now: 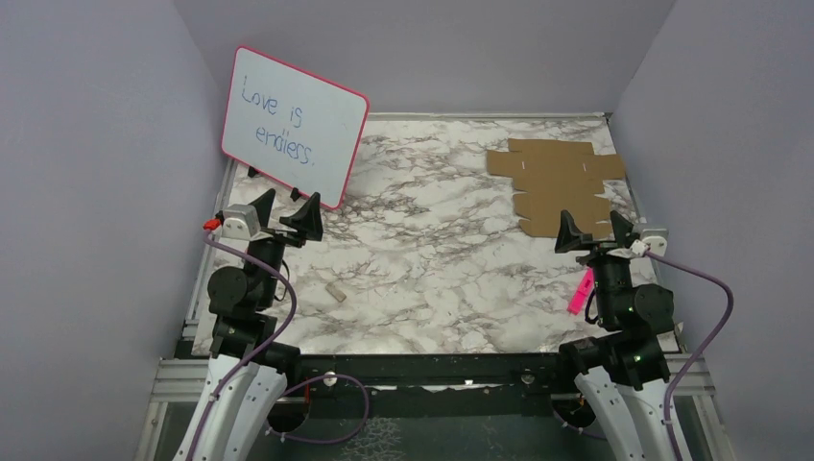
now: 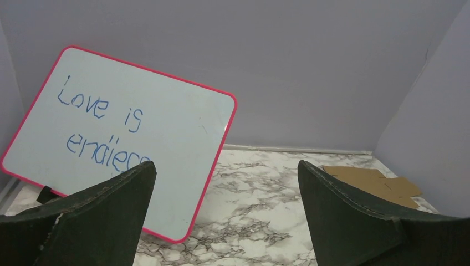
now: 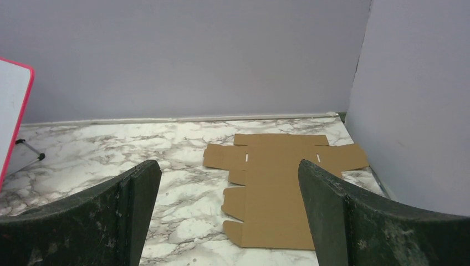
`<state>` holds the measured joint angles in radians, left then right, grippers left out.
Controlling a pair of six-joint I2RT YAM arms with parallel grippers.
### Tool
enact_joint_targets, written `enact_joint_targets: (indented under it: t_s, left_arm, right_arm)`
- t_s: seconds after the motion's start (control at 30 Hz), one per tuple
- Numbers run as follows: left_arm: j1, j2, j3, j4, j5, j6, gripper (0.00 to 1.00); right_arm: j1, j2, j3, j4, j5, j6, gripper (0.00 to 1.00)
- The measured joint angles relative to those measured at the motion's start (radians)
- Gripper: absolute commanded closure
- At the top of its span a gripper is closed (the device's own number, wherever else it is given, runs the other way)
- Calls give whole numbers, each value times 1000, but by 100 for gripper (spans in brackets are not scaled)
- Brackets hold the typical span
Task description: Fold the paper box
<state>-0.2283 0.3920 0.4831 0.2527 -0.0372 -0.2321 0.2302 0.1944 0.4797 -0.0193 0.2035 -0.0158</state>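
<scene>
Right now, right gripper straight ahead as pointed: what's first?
Likely the back wall, beyond the table ahead of the open right gripper; nothing lies between. The gripper is well above the table, so it would pass over the paper box.

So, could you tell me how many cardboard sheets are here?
1: the cardboard sheet lies flat at the table's far right, ahead of the right gripper; the whiteboard could hide more.

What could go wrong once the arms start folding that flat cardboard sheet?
1. The flat brown corrugated cardboard sheet lies flush on the marble-patterned table; the open right gripper may just slide it toward the nearby right wall.
2. The open left gripper sits close by the pink-framed whiteboard; swinging across could topple it.
</scene>
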Motion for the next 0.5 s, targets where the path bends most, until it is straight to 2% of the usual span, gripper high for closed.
enact_joint_targets:
  t_s: [0.3,0.5]
  left_arm:
    - [0,-23,0,-2,-1,1,1]
    - [0,-59,0,-16,-1,1,1]
  right_arm:
    - [0,87,37,-39,-23,0,0]
    - [0,216,130,-95,-67,4,0]
